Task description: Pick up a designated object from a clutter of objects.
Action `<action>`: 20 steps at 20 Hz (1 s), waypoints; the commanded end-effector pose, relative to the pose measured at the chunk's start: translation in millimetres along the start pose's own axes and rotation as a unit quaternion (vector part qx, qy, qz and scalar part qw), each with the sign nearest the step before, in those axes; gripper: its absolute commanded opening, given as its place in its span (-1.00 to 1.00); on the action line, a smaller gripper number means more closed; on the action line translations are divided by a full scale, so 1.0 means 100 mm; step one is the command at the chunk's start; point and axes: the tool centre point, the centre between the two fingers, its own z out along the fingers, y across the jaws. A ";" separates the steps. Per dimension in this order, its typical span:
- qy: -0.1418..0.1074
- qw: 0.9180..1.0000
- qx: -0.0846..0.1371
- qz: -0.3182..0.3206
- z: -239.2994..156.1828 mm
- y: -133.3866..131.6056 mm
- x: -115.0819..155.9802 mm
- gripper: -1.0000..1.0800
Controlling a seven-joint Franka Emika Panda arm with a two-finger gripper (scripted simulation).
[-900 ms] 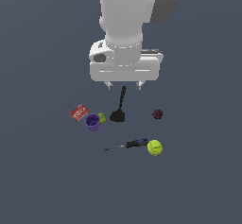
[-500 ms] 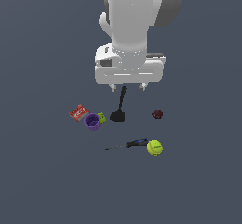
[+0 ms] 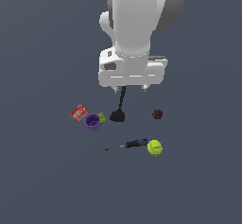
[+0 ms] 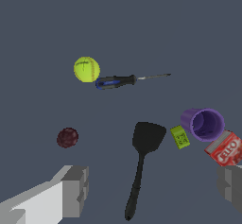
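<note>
The black spatula [image 3: 118,115] lies on the grey floor, its blade toward the purple cup [image 3: 92,122] and its handle running back under my hand. In the wrist view the spatula [image 4: 141,160] lies between my two fingers [image 4: 73,190]. My gripper [image 3: 130,89] is open and empty, hovering above the handle end without touching it; it also shows in the wrist view [image 4: 151,187]. The blue-handled screwdriver [image 3: 134,144] lies apart, next to the tennis ball [image 3: 154,147].
A red box [image 3: 78,113] and a small green block [image 3: 102,118] flank the purple cup at the exterior view's left of the blade. A dark red round object [image 3: 158,114] sits at the exterior view's right. The arm's white body hides the floor behind.
The hand has shifted a little toward the exterior view's right and slightly lower over the spatula handle. The objects have not moved.
</note>
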 end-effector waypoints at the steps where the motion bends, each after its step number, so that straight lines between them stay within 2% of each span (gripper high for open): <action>1: 0.000 1.000 0.000 0.003 0.07 0.01 -0.01 0.92; 11: 0.004 1.000 -0.004 0.030 0.61 0.06 -0.16 0.92; 20: 0.011 0.998 -0.008 0.068 1.31 0.14 -0.52 0.92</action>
